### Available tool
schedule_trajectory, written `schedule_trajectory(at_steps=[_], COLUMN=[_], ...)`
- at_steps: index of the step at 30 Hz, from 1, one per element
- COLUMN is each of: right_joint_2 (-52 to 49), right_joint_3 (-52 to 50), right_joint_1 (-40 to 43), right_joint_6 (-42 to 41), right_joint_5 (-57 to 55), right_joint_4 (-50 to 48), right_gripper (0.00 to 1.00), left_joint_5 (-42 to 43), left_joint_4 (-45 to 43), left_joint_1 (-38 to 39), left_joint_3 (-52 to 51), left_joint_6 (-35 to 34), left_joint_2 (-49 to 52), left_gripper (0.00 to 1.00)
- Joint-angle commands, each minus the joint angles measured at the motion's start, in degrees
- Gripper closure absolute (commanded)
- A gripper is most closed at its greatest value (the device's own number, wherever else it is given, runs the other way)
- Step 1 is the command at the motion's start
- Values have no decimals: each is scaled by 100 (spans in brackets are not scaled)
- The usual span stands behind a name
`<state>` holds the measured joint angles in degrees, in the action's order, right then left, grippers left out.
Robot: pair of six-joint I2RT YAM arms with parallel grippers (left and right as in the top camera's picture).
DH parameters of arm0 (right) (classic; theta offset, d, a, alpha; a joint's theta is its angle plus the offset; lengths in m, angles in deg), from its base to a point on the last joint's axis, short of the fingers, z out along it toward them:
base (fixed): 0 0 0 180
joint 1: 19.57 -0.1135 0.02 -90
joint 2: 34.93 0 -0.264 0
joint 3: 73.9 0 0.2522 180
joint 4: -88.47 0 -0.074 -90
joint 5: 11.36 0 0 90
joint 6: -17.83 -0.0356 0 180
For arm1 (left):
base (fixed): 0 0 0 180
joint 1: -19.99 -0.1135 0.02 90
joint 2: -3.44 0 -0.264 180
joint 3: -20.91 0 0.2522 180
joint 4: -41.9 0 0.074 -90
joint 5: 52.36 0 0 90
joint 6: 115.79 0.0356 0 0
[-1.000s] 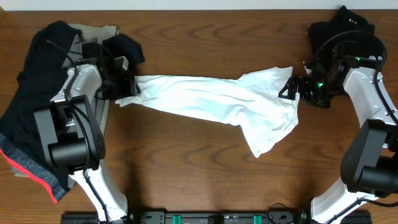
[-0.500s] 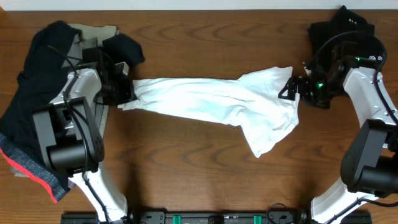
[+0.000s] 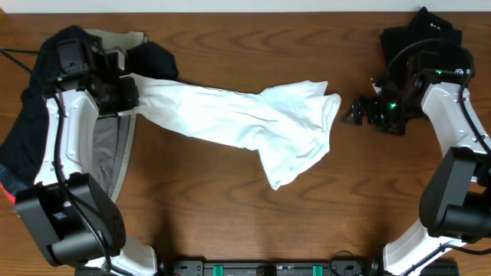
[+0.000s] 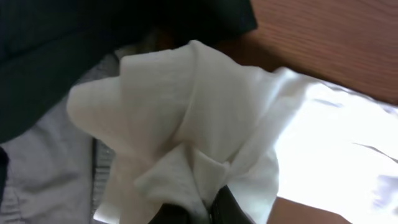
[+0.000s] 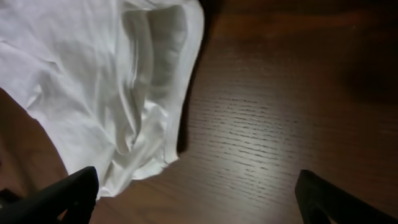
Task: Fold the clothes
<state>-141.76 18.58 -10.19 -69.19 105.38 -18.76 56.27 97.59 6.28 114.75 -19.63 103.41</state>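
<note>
A large white T-shirt [image 3: 245,123] lies stretched across the middle of the table, bunched and twisted. My left gripper [image 3: 130,90] is shut on its left end, over the pile of dark clothes [image 3: 34,123] at the left edge. In the left wrist view the white T-shirt [image 4: 186,106] bulges out from between the dark fingertips [image 4: 233,208]. My right gripper [image 3: 354,111] stands open just right of the shirt's right end, holding nothing. In the right wrist view the white T-shirt [image 5: 93,81] lies to the left, and bare wood shows between the wide-spread fingers [image 5: 68,193].
A grey garment [image 3: 107,153] and a dark one with a red hem [image 3: 8,188] lie in the left pile. A black garment [image 3: 422,34] sits at the back right corner, behind the right arm [image 3: 453,130].
My left gripper closed on the shirt's left end and pulled it left and back. The whole shirt slid left, away from the open right gripper.
</note>
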Motion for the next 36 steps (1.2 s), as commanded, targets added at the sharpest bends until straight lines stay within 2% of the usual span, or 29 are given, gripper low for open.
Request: schedule_trajectory(at_steps=[1,13,23,32,35,36], right_joint_2=[66,66,66,66,66,66], right_joint_3=[101,101,101,101,101,101], right_joint_1=[-46,-46,-46,-46,-46,-46], right_joint_6=[52,96,96,96,96,96], right_joint_5=[94,94,92,92,92,90], right_joint_4=[24,79,111,146,142,142], right_gripper=[1,1,1,1,1,1], left_joint_5=[-55,-334,-326,-326,-326,-323], left_joint_4=[70,-59,-83,-389,-389,-391], left_joint_1=[426,2114,2883,3432,3567,3609], left_joint_3=[44,42,31,31,31,31], left_joint_6=[-39,-151,-153,-240,-240,-240], left_joint_2=[37,131,822,839,839,837], left_gripper=[94,94,94,94,90,84])
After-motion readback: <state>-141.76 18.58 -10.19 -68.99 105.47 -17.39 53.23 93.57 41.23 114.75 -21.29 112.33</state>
